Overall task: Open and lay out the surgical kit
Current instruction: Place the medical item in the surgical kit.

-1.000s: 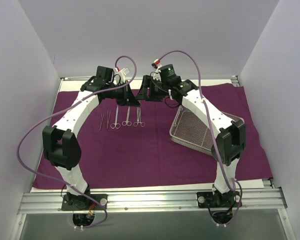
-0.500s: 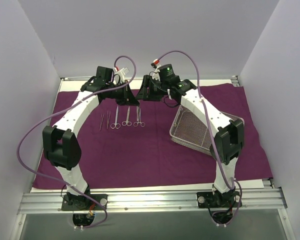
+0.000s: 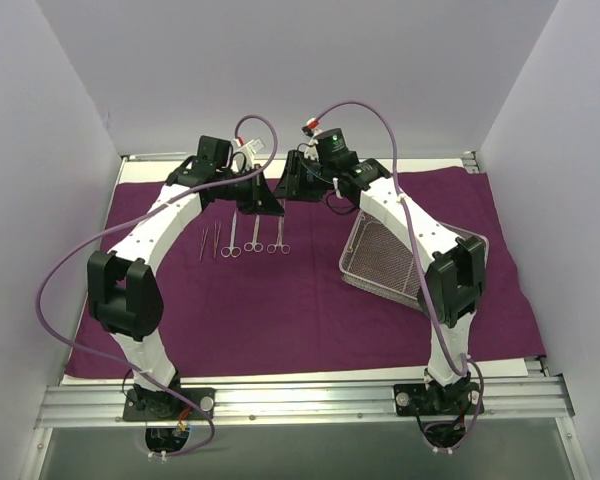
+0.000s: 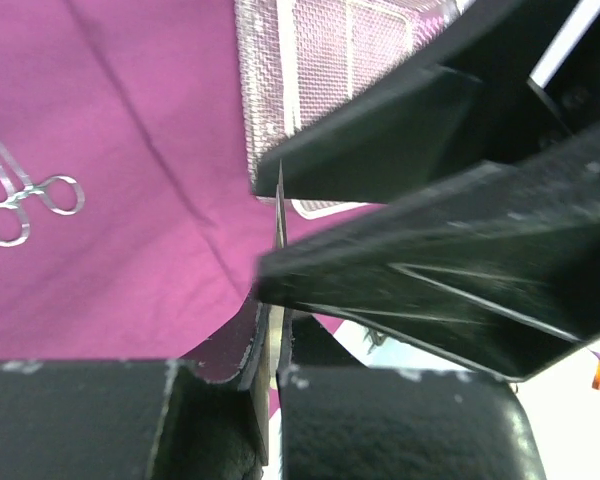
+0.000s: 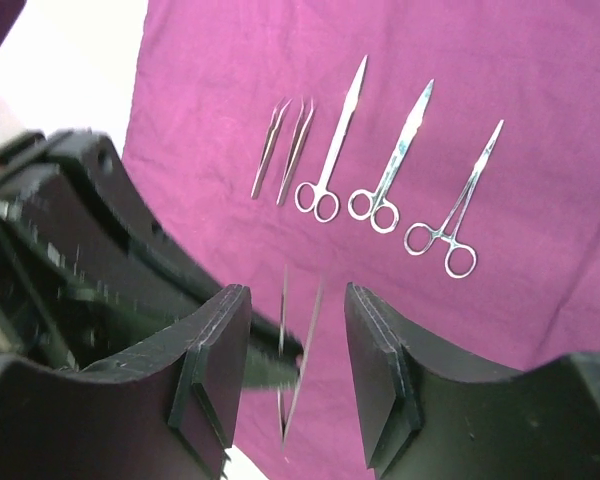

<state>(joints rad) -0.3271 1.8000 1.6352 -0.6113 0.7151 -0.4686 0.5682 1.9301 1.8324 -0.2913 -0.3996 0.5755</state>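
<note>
**A:** While that one piece hangs in mid-air, how much of the kit is laid out?

**B:** Most of it, I'd judge. The cloth wrap point(image 3: 310, 310) lies opened flat over the table point(image 3: 300, 373). The wire-mesh tray point(image 3: 375, 285) sits on it right of centre. Five instruments lie in a row at upper centre-left: two tweezers point(image 3: 210, 242), then three scissor-handled ones point(image 3: 253, 235).

**A:** And the piece in the air?

**B:** A slim silver piece point(image 5: 305, 320), tweezers by the look, above the cloth at upper centre. The left fingers point(image 4: 400, 130) are pinched tight on it. The right fingers point(image 5: 215, 350) stand part-way apart on either side, not touching it that I can see.

**A:** What's left?

**B:** Probably passing it across and setting it in the row. Whether the tray holds more I can't tell, since the right arm point(image 3: 420, 240) covers part of it.
</note>
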